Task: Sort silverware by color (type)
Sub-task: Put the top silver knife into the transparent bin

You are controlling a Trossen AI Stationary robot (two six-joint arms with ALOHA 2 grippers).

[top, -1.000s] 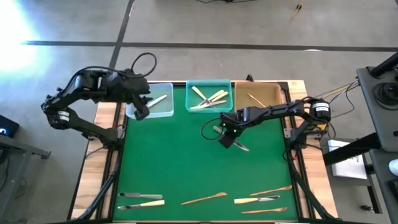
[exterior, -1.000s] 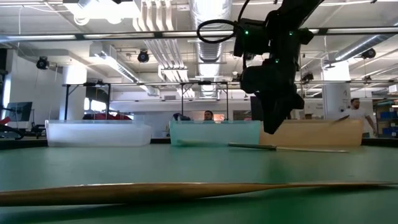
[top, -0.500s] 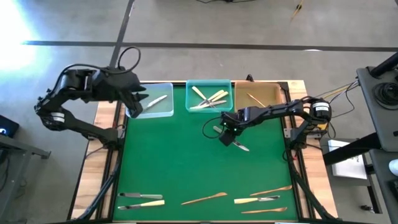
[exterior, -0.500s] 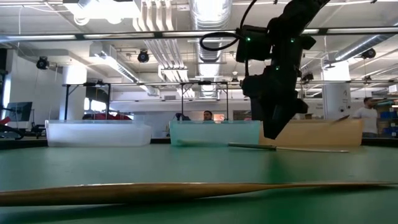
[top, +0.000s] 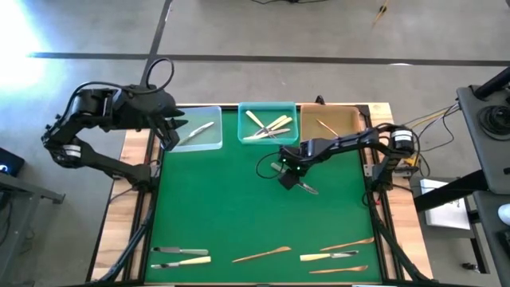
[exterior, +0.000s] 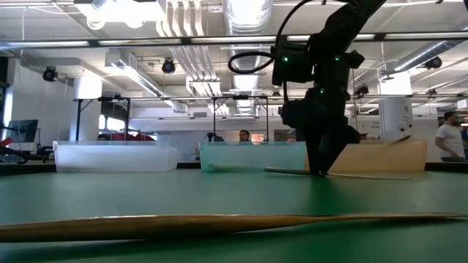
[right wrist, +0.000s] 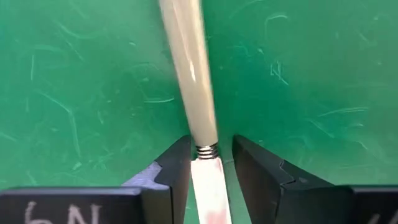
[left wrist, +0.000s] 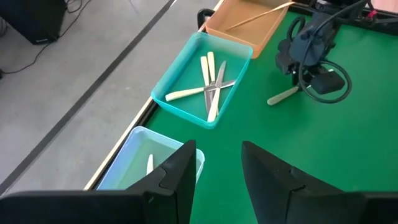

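A knife with a cream handle and silver blade (top: 305, 187) lies flat on the green mat. My right gripper (top: 288, 173) has come down over it, open. In the right wrist view its two fingers stand on either side of the knife (right wrist: 204, 134), where handle meets blade, with a small gap on one side. In the low view the fingertips (exterior: 319, 169) reach down to the mat. My left gripper (left wrist: 217, 171) is open and holds nothing; it hovers by the clear tray (top: 199, 137) at the far left.
Three trays line the far edge: the clear tray with one utensil, a teal tray (top: 268, 108) with several cream and silver pieces, and a tan tray (top: 343, 119) with a wooden piece. Several more utensils lie along the near edge (top: 261, 255). The mat's middle is bare.
My right gripper has come down from just above the mat until its fingertips reach the mat astride the knife, shifting slightly toward the table's left. My left arm has barely moved and still hovers by the clear tray. The knife has not moved.
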